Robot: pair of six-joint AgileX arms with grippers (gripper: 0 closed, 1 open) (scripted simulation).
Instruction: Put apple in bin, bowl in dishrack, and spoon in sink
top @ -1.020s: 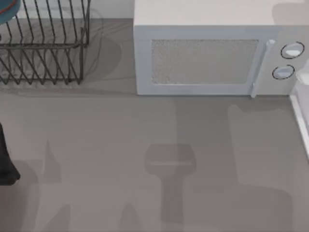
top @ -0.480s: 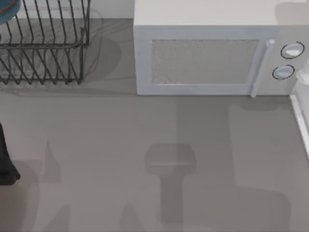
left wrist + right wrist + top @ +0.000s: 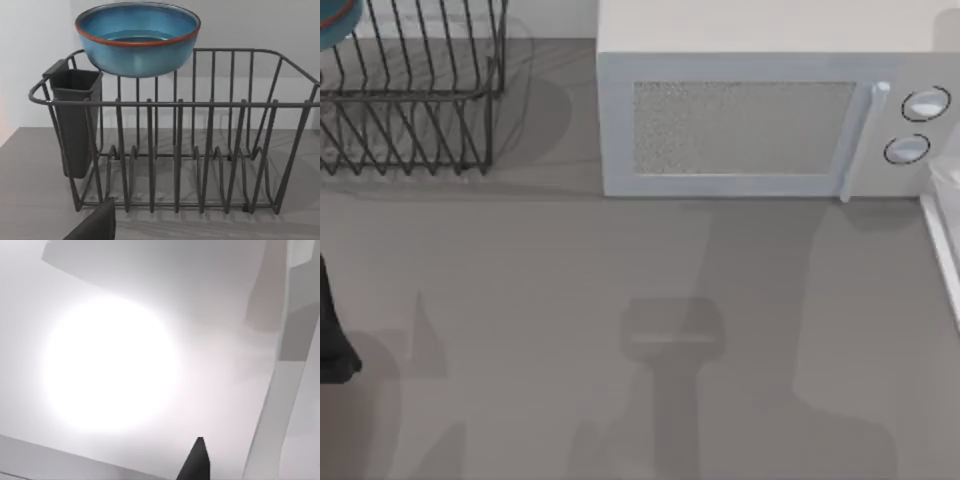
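The bowl [image 3: 137,37] looked glossy and glazed, the dishrack [image 3: 200,150] was thin dark metal wire, its caddy [image 3: 75,120] matt plastic, and the table [image 3: 520,300] smooth and matt.

- A white microwave [image 3: 760,110] is sitting at the far side, right of centre.
- Soft shadows are lying across the grey table [image 3: 520,300].
- A pale wall [image 3: 30,60] is standing behind.

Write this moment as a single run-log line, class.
bowl: round blue glazed bowl resting on dark wire dishrack top rim | left arm: table's left edge | white microwave: behind
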